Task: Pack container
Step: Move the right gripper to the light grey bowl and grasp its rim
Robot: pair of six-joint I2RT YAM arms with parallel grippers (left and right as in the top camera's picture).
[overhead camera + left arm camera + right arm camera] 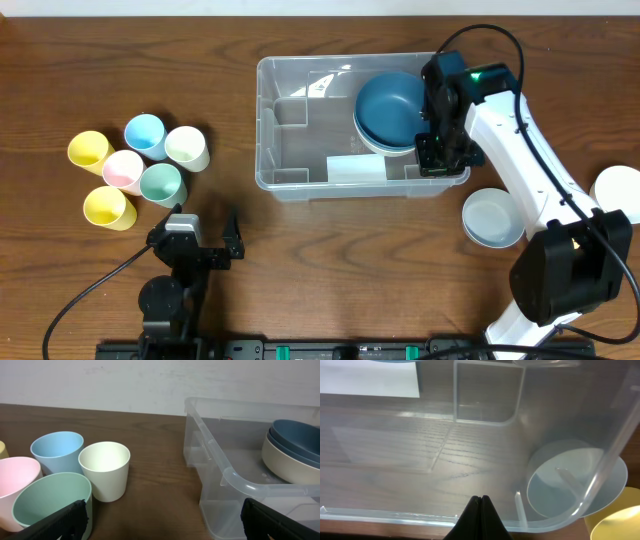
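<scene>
Clear container [300, 146] (white label [356, 168]), dark blue bowl [392, 108], pink cup [123, 170], mint cup [162, 184], brown wood-grain table [330, 260]

The large clear plastic rectangular bin [300, 145] is open from above over its left half. Stacked dark blue round bowls [388, 105] and the closed right gripper [480, 506] crowd its right end. A strip of brown wooden table [230, 110] separates the bin from the clustered pastel plastic cups [135, 165].

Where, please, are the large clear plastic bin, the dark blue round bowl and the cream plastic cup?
clear plastic bin [314, 140]: overhead, bare floor.
dark blue bowl [392, 108]: overhead, inner hollow.
cream cup [106, 484]: left wrist, side wall.
</scene>
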